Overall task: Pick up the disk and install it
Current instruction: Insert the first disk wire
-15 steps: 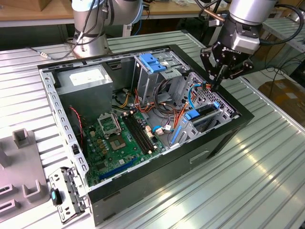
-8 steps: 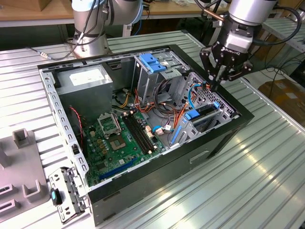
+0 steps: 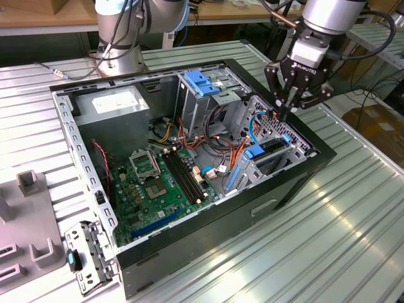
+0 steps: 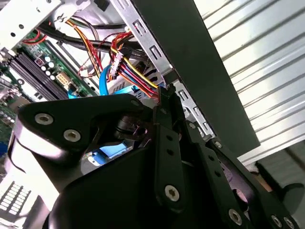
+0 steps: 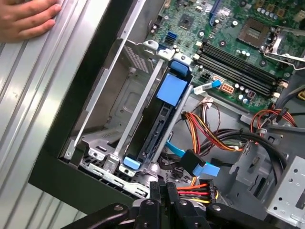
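The disk (image 5: pixel 157 125) stands on edge in the bay at the case's front corner, with a blue tab (image 5: pixel 172 89) at one end and a blue clip (image 5: pixel 131 163) at the other. In the exterior view the disk (image 3: pixel 270 149) lies in the bay at the case's right end, with blue rails showing. My gripper (image 3: pixel 282 113) hangs just above that bay, fingers pointing down and shut on a power-cable connector. Both wrist views show the gripper (image 5: pixel 167 190) (image 4: pixel 167 95) beside a bundle of coloured power cables (image 5: pixel 193 191), next to the bay and not touching the disk.
A hand (image 5: pixel 27 19) rests on the ribbed table beside the case. Inside the open case are the motherboard (image 3: pixel 151 183), a grey power-supply box (image 3: pixel 113 104) and a metal cage with a blue latch (image 3: pixel 202 82). Grey fixtures (image 3: pixel 28 183) stand at the exterior view's left.
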### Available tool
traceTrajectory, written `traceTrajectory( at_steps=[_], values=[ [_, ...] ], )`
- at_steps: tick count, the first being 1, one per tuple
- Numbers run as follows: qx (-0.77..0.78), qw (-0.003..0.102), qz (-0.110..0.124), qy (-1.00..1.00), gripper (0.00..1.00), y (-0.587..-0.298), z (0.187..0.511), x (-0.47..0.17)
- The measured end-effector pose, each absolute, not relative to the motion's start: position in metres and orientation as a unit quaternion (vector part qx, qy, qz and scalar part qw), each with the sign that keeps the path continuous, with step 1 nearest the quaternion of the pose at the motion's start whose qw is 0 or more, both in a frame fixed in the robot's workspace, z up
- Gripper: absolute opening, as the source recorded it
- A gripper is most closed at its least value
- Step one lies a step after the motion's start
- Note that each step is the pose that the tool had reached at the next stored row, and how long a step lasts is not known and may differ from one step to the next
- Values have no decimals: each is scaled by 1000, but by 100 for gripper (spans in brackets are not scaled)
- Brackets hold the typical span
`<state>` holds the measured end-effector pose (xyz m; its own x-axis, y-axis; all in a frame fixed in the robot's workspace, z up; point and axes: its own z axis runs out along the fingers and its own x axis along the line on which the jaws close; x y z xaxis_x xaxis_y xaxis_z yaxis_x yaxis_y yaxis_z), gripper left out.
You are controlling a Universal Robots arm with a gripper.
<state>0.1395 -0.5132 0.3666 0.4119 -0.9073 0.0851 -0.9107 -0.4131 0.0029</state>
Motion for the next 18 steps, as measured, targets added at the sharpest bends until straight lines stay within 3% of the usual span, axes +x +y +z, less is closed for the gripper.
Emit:
traceTrajectory(
  at_steps=[18],
  values=[
    [751, 31, 29, -659, 17, -513, 362, 132]
  ],
)
